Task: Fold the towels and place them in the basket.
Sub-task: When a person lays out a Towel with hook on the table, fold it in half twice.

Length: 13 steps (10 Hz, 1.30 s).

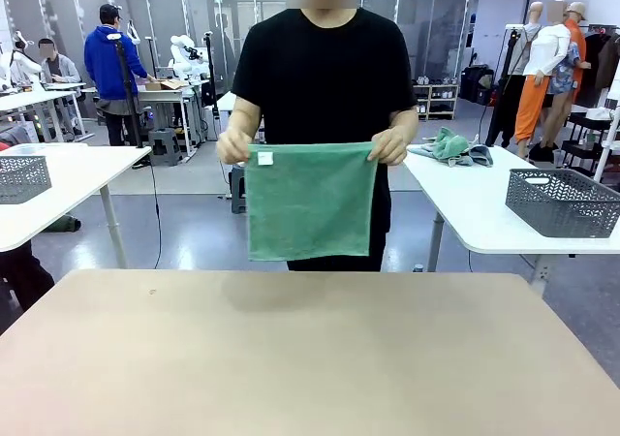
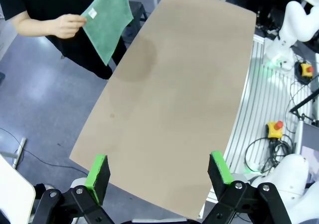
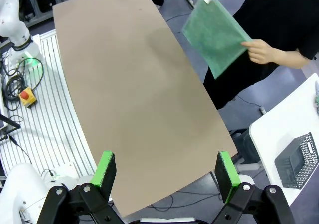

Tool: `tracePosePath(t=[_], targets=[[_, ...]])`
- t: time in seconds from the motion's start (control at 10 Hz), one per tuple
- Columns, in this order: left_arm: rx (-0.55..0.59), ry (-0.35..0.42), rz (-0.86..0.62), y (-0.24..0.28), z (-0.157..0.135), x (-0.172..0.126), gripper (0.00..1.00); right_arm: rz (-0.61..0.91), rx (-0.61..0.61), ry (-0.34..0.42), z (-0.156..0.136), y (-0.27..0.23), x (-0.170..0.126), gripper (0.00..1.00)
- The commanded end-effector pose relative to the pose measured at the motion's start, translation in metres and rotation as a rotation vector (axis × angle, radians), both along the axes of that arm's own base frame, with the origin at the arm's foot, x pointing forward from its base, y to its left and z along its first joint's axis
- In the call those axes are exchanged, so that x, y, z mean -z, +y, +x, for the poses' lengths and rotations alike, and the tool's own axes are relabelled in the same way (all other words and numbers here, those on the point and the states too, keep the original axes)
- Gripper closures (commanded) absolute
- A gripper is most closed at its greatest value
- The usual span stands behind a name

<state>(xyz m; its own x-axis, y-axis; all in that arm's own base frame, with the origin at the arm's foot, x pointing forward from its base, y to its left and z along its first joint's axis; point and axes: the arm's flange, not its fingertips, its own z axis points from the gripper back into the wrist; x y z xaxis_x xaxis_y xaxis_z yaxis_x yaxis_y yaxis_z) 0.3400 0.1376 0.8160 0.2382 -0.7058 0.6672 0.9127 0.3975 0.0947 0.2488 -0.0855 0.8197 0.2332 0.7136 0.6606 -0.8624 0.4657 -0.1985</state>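
Now L hand (image 2: 158, 158), R hand (image 3: 165, 157) spread wide; person (image 1: 325, 68) holds green towel (image 1: 310, 203), basket (image 1: 562, 203) on side table (image 1: 465, 203).

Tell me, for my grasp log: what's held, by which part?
The person's hands hold the green towel by its top corners; left gripper and right gripper hold nothing.

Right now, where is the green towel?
In the front view the green towel hangs unfolded at the centre, held by its top corners in the person's hands, just beyond the far edge of the table.
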Motion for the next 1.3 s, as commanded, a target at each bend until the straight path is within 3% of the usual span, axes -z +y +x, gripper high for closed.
tracePosePath(t=[0.0, 1.2], targets=[[0.001, 0.014, 0.047, 0.0008, -0.0050, -0.0027, 0.00, -0.041, -0.008, -0.001, -0.0022, -0.0003, 0.0026, 0.00], [-0.006, 0.002, 0.010, 0.0016, -0.0007, -0.0001, 0.00, -0.004, -0.001, 0.001, -0.0003, 0.0011, 0.0000, 0.00]])
